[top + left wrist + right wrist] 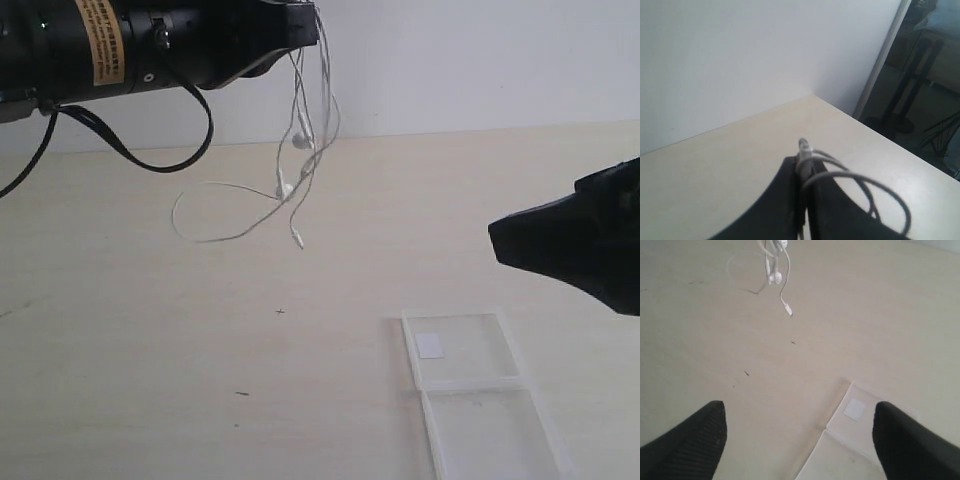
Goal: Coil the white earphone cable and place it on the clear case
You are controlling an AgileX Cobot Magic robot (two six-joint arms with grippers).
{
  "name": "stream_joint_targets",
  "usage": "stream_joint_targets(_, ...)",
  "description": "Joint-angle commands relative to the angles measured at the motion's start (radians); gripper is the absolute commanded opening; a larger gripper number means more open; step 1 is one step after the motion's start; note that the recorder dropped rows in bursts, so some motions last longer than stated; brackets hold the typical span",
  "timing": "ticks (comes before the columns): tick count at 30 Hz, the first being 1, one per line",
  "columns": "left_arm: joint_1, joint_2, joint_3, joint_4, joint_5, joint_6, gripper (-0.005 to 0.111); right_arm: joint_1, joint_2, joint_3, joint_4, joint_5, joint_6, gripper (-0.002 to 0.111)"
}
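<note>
Exterior view: the left claw (300,30) is pressed together on the cable (300,140), which hangs from it in loose, uneven loops above the table (120,330); both earbuds and a free end dangle low. The case (455,318) lies open and flat, well apart from the cable, near the right claw (570,245). The lowest loop does not touch the table.

Left wrist view: the jaws pinch a bundle of the cable's strands; 2 strands arc out beside the fingers. The grip looks narrow; move slowly so that nothing slips.

Right wrist view: the right claw (800,412) is spread wide and holds nothing; the case (840,422) with its sticker (855,409) sits just below it; the cable (775,270) hangs far ahead.

Judgement: the coil is loose and not yet on the case. To do this step well, gather the dangling strands with the right claw into 1 compact bundle; carry it over the case; lower it until the loops rest flat; release only then. Risk: springy loops may spill over the case edge.
</note>
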Motion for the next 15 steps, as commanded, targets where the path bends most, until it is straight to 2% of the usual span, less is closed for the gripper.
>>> stream_joint_targets(1,-0.002,-0.007,-0.009,-0.002,0.013,-0.003,0.000,-0.004,-0.005,0.005,0.066,-0.045,-0.109,0.077)
stream_joint_targets(3,-0.002,-0.007,-0.009,-0.002,0.013,-0.003,0.000,-0.004,0.002,0.005,0.138,-0.049,-0.192,0.077)
stream_joint_targets(6,-0.002,-0.016,-0.009,-0.004,0.001,-0.050,0.000,-0.004,0.012,0.005,0.342,-0.055,-0.473,0.077)
stream_joint_targets(8,-0.002,-0.030,-0.009,-0.004,-0.001,-0.051,0.000,-0.004,0.030,0.005,0.420,-0.061,-0.582,0.077)
stream_joint_targets(15,-0.002,-0.068,-0.009,-0.002,-0.026,-0.086,0.000,-0.004,0.105,0.005,0.438,-0.192,-0.618,0.077)
